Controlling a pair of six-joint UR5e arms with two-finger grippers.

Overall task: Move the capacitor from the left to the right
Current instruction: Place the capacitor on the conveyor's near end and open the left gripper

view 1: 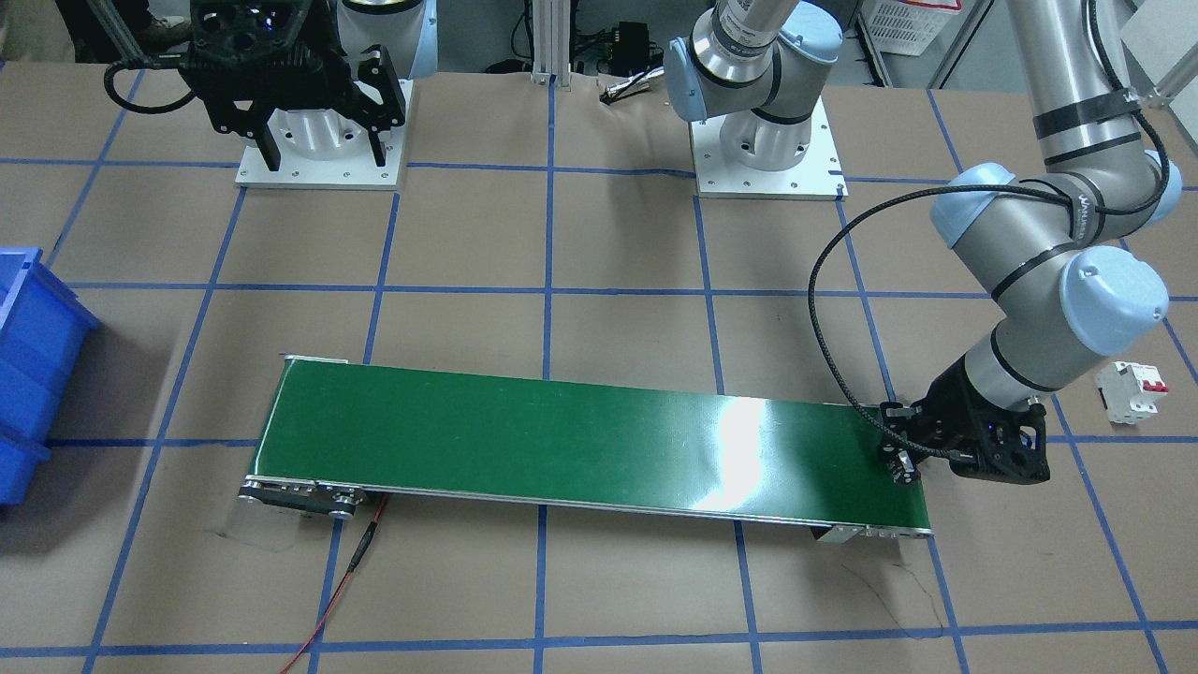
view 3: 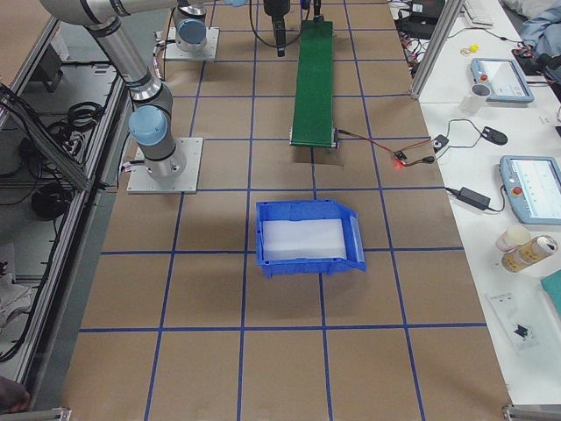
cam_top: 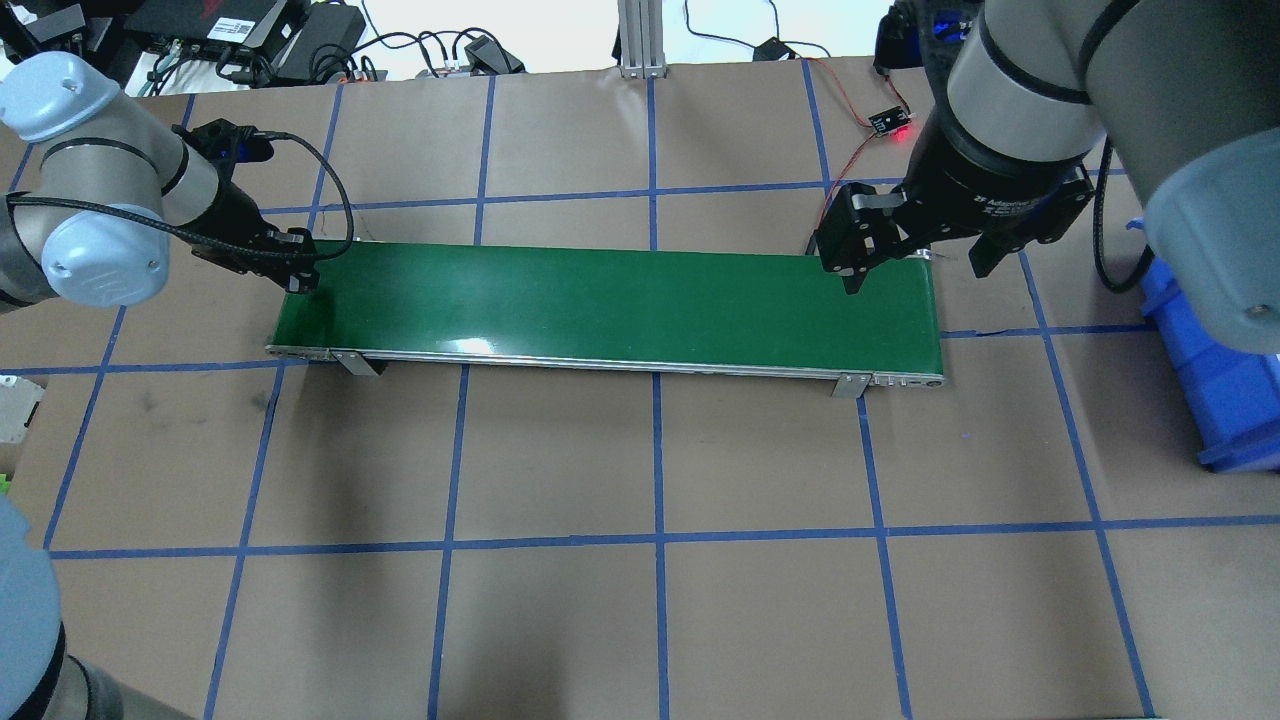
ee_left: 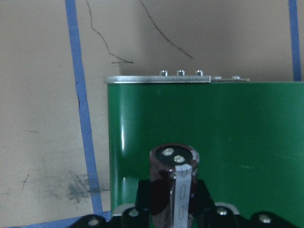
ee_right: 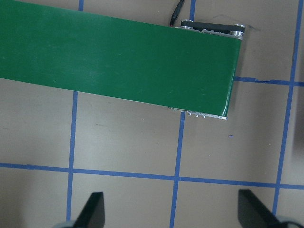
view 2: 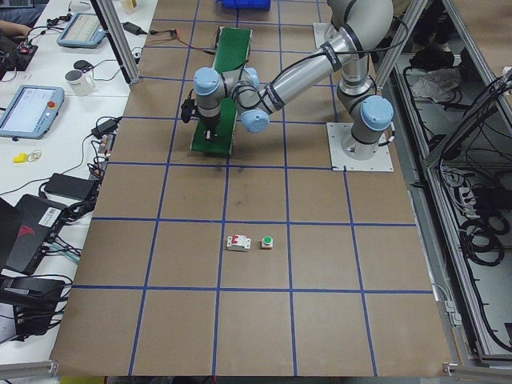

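My left gripper (view 1: pixel 903 461) is shut on the capacitor (ee_left: pixel 173 173). It is a dark cylinder with a pale stripe down its side and two silvery terminals on top. The gripper holds it low over the left end of the green conveyor belt (cam_top: pixel 620 300), near the belt's end edge (ee_left: pixel 156 80). I cannot tell whether the capacitor touches the belt. My right gripper (cam_top: pixel 915 262) is open and empty. It hangs above the bare table on my side of the belt's right end, and its two fingertips (ee_right: pixel 92 209) show spread wide apart.
A white circuit breaker (view 1: pixel 1132 391) and a green-capped push button (view 2: pixel 267 242) lie on the table beyond the belt's left end. A blue bin (cam_top: pixel 1220 390) stands past the right end. A small board with a red light (cam_top: pixel 885 122) and red wires lie behind the belt.
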